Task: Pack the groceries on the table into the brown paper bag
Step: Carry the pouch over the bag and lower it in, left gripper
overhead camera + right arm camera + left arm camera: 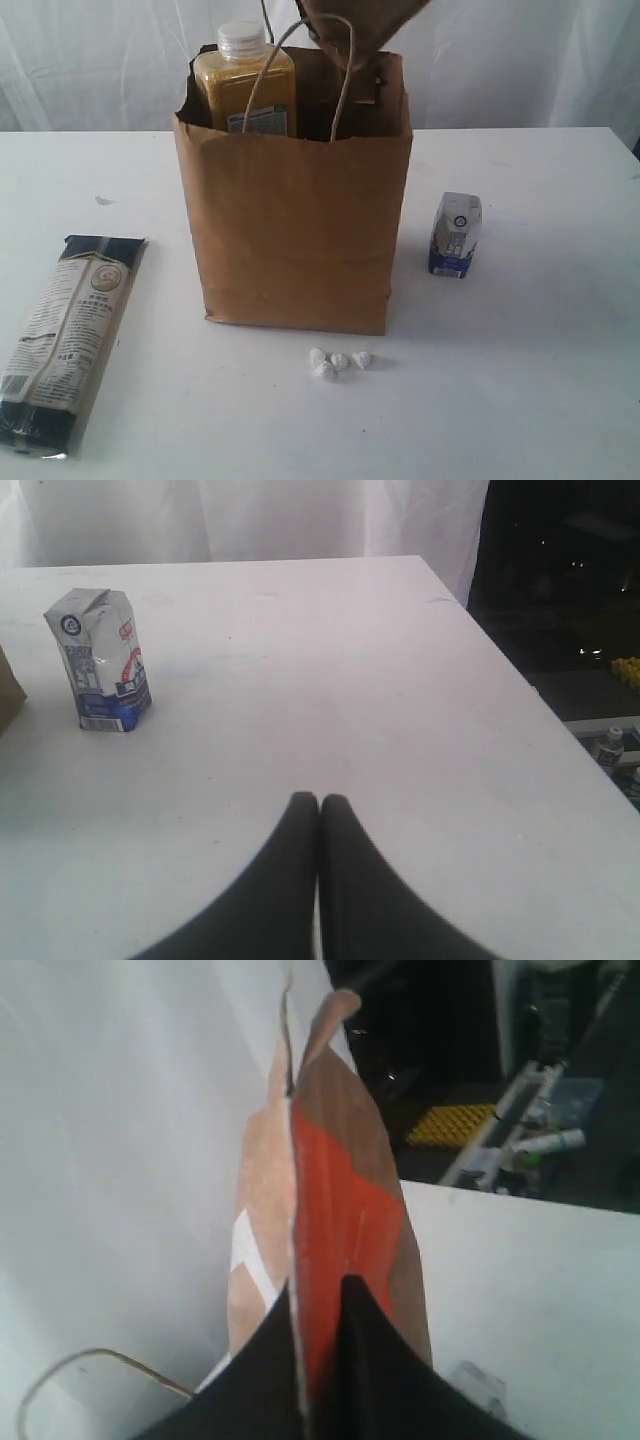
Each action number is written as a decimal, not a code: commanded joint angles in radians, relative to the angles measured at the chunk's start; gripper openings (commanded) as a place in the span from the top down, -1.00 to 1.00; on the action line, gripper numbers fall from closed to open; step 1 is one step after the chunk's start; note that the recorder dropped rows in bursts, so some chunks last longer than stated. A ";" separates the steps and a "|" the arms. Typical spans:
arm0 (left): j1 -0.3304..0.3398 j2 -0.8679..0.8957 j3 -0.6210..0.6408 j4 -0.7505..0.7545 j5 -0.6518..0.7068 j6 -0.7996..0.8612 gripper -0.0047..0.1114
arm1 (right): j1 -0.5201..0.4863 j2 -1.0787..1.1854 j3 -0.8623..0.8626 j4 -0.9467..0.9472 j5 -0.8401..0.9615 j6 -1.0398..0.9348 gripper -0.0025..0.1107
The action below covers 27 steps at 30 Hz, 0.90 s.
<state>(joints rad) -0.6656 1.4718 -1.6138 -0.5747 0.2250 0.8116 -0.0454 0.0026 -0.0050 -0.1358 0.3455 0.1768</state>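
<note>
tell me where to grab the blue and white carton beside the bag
Pinch the carton across its flat side walls at mid-height, probably from the right: it stands upright and narrow, and the brown paper bag stands on its left.

The bench (540, 380) is plain white with faint grey marks, the bag (295, 230) flat kraft brown, and the bottle (245, 95) mustard yellow under a white cap (241, 38). The packet (70, 340) is beige with dark navy ends and fine print, the carton (455, 235) white over blue, the lumps (338, 363) white. The pouch (345, 1210) is brown with a bright red-orange panel; the left tool (318, 1290) and right tool (319, 798) are black.
</note>
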 commanded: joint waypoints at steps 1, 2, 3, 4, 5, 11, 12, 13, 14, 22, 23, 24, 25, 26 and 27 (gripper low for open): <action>-0.005 -0.015 -0.015 -0.024 0.158 0.053 0.92 | 0.003 -0.003 0.005 -0.005 -0.010 0.003 0.96; -0.005 -0.015 -0.015 -0.024 0.169 0.081 0.92 | 0.003 -0.003 0.005 -0.005 -0.010 0.003 0.96; -0.005 -0.015 -0.015 -0.024 0.170 0.085 0.92 | 0.003 -0.003 0.005 -0.005 -0.010 0.003 0.96; -0.005 -0.015 -0.015 -0.024 0.165 0.085 0.92 | 0.003 -0.003 0.005 -0.005 -0.010 0.003 0.96; -0.005 -0.015 -0.015 -0.019 0.160 0.085 0.92 | 0.003 -0.003 0.005 -0.005 -0.010 0.003 0.96; -0.005 -0.015 -0.015 0.051 0.134 -0.008 0.92 | 0.003 -0.003 0.005 -0.005 -0.010 0.003 0.96; -0.005 -0.015 -0.015 0.080 0.134 -0.047 0.92 | 0.003 -0.003 0.005 -0.005 -0.010 0.003 0.96; -0.005 -0.015 -0.015 0.145 0.132 -0.099 0.92 | 0.003 -0.003 0.005 -0.005 -0.010 0.003 0.96; -0.005 -0.015 -0.015 0.182 0.132 -0.127 0.92 | 0.003 -0.003 0.005 -0.005 -0.010 0.003 0.96; -0.003 -0.015 -0.010 0.439 0.244 -0.286 0.92 | 0.003 -0.003 0.005 -0.005 -0.010 0.003 0.96; -0.003 -0.015 -0.002 0.439 0.240 -0.286 0.92 | 0.003 -0.003 0.005 -0.005 -0.010 0.003 0.96; -0.003 -0.015 0.000 0.439 0.240 -0.286 0.92 | 0.003 -0.003 0.005 -0.005 -0.010 0.003 0.96; -0.003 -0.015 0.008 0.434 0.238 -0.286 0.92 | 0.003 -0.003 0.005 -0.005 -0.010 0.003 0.96; -0.003 -0.013 0.012 0.434 0.237 -0.286 0.92 | 0.003 -0.003 0.005 -0.005 -0.010 0.003 0.96; -0.003 -0.003 0.015 0.430 0.237 -0.286 0.92 | 0.003 -0.003 0.005 -0.005 -0.010 0.003 0.96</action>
<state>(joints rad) -0.6656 1.4724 -1.6021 -0.1410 0.4932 0.5315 -0.0454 0.0026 -0.0050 -0.1358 0.3455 0.1768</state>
